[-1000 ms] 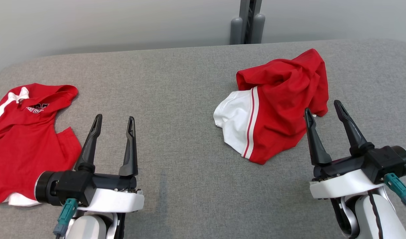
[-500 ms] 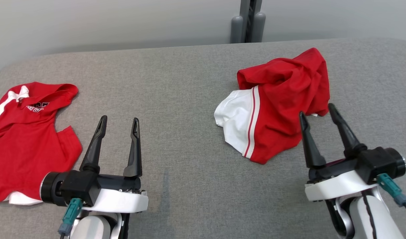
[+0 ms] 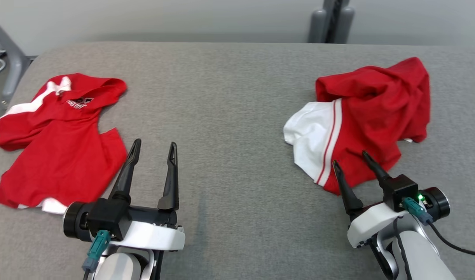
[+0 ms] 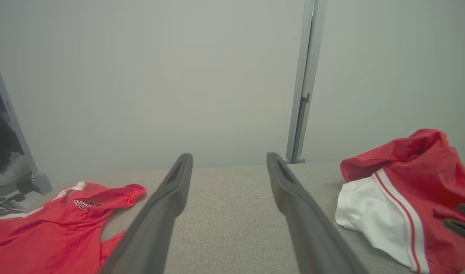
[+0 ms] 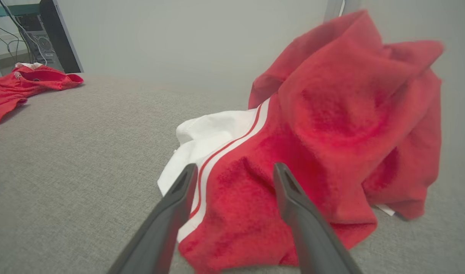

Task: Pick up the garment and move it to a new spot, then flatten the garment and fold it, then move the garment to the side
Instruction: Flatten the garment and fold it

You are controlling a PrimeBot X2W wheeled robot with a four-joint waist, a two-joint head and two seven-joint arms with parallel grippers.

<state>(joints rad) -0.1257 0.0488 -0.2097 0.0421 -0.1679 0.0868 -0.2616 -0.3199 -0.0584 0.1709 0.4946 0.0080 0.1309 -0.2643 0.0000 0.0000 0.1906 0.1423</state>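
Observation:
The garment is a crumpled red heap with a white, red-striped part, lying at the right of the grey table. My right gripper is open, and its fingertips stand over the heap's near edge, one at the stripe and one on the red cloth. In the right wrist view the gripper is low and close to the garment, with nothing between its fingers. My left gripper is open over bare table left of centre. The left wrist view shows this gripper and the garment at the right.
A second red garment with white trim lies spread at the table's left, also seen as a red garment and, far off, a red garment. A grey post stands behind the table. The table's rounded left edge is near.
The head camera has turned, so the whole picture has shifted right. My right gripper has moved left and lower, from beside the heap to its near edge. Both grippers stay open.

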